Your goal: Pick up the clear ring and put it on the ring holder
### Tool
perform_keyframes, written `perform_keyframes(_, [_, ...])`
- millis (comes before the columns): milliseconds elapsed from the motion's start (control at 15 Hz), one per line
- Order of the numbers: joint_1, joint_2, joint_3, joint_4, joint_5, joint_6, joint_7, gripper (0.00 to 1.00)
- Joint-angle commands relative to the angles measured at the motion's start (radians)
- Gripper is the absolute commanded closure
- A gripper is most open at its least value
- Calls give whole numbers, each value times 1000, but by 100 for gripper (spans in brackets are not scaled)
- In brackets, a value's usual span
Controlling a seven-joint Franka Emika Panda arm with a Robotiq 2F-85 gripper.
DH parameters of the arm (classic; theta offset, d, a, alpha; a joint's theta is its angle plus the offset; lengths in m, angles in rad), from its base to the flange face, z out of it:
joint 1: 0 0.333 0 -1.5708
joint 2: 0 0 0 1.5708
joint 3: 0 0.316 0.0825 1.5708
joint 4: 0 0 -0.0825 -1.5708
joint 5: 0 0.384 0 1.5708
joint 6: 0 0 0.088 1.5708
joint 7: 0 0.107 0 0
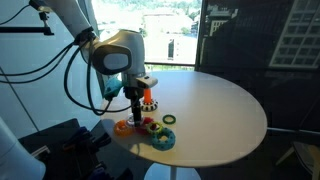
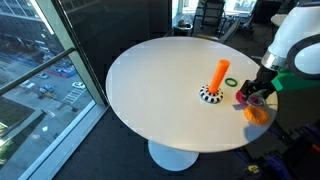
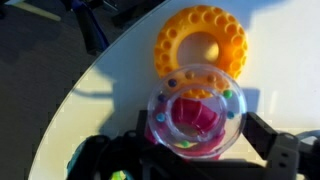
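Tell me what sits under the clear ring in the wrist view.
A pink piece shows through the clear ring, directly beneath it. Its outer edge and the table below are hidden; whether the two touch cannot be told.

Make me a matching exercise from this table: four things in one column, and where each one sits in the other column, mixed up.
Column one:
1. clear ring
2. orange ring
3. ring holder
4. green ring

Column two:
A. stands upright on the table
B. lies flat beside the ring holder
C. between the fingers of the gripper, over a pink piece
D. bumpy, near the table's edge

Pairs: 1-C, 2-D, 3-A, 4-B
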Motion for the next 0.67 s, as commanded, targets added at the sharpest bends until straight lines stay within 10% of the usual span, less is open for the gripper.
perform_keyframes(0, [-1, -68, 4, 27, 19, -119, -21, 31])
perform_keyframes(600, [-5, -164, 24, 177, 37, -389, -49, 31])
